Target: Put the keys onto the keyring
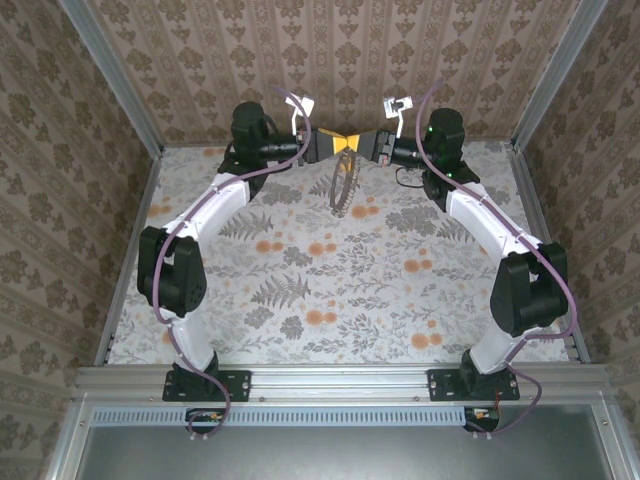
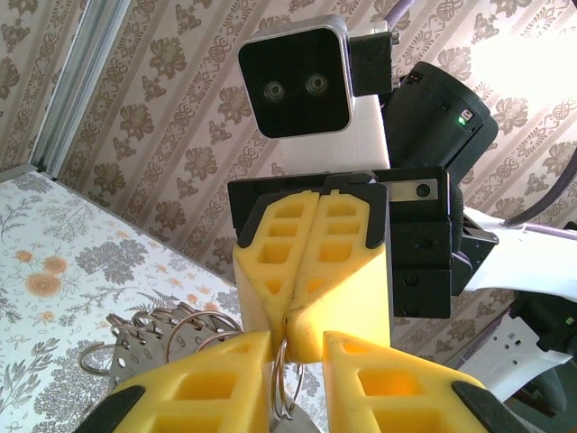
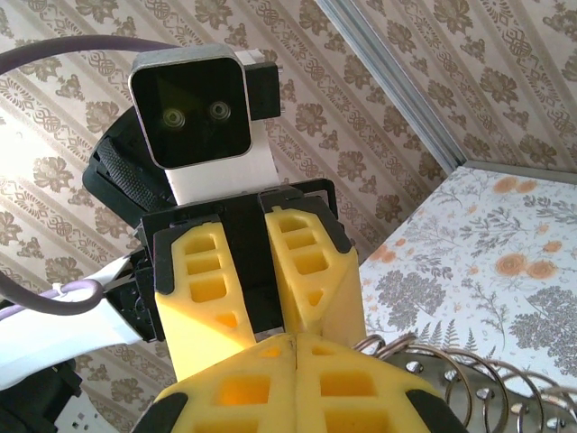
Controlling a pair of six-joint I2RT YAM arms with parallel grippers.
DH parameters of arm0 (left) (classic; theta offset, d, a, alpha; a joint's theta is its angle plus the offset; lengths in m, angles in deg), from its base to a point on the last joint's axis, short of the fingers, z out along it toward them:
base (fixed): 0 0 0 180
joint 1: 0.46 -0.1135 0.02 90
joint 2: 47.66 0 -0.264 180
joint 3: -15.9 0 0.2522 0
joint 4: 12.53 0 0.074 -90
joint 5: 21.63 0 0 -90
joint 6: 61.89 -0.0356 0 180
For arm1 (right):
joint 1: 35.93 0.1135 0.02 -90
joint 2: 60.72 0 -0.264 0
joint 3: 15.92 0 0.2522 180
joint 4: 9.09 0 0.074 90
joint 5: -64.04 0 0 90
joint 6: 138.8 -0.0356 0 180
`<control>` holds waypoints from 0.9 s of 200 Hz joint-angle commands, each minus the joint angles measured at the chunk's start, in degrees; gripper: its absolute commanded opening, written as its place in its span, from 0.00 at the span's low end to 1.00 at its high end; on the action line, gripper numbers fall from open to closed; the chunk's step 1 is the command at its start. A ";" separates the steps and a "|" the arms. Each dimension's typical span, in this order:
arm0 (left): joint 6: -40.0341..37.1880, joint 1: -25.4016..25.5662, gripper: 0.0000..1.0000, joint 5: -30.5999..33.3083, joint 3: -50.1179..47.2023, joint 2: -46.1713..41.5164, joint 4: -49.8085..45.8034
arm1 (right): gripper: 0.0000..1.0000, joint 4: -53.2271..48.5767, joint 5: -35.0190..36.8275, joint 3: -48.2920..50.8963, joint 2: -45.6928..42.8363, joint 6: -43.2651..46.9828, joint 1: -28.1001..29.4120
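Note:
At the back centre, high above the table, my two grippers meet tip to tip. The keyring (image 1: 341,210), a thin dull-metal hoop strung with loops, hangs just beneath them. My right gripper (image 2: 288,320) is shut, and the hoop's thin wire (image 2: 287,379) comes out of its pinched tips. My left gripper (image 2: 297,347) stands partly open around those tips, the wire lying against one inner finger face. Metal loops (image 2: 149,329) and flat grey pieces with holes fan out beside it; whether these are the keys I cannot tell.
The floral table cloth (image 1: 330,290) lies well below the grippers. Patterned walls and aluminium posts (image 1: 115,90) close in the back and the sides. Purple cables (image 1: 290,105) loop above both wrists.

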 commanded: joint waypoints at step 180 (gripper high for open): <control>2.96 0.96 0.00 1.54 -1.95 -2.22 8.50 | 0.44 -0.28 5.25 9.24 -11.12 1.69 -3.73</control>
